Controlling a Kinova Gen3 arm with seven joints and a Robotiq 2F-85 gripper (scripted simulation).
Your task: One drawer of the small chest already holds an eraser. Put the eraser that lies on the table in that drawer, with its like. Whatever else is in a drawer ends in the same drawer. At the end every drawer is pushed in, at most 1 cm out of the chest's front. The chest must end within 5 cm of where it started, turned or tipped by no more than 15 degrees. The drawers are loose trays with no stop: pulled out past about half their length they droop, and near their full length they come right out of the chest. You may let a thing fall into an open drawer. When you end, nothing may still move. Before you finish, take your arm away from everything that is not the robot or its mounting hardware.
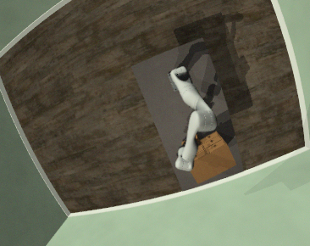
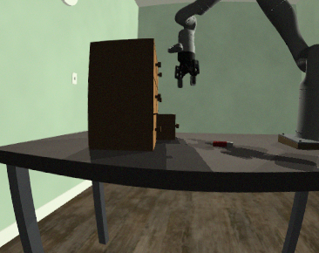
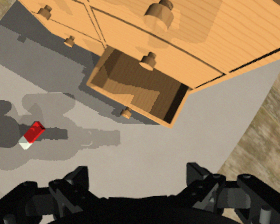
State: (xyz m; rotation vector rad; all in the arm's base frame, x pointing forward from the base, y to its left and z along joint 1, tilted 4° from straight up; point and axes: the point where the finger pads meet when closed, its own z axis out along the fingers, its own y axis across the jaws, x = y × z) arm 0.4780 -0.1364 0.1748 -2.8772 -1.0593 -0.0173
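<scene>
The red eraser with a white end lies on the table, left of the open drawer in the wrist view. The wooden chest stands upright. One bottom drawer is pulled out; no object shows in the visible part of its tray, and its rear under the chest is hidden. The other drawers in view look pushed in. My gripper is open and empty, high above the table in front of the chest. In the top view the arm hides it.
Knobs stick out from the chest's front, among them a large upper knob and a knob just above the open drawer. The arm's base plate stands on the table, beyond the eraser from the chest. A wall runs behind the chest.
</scene>
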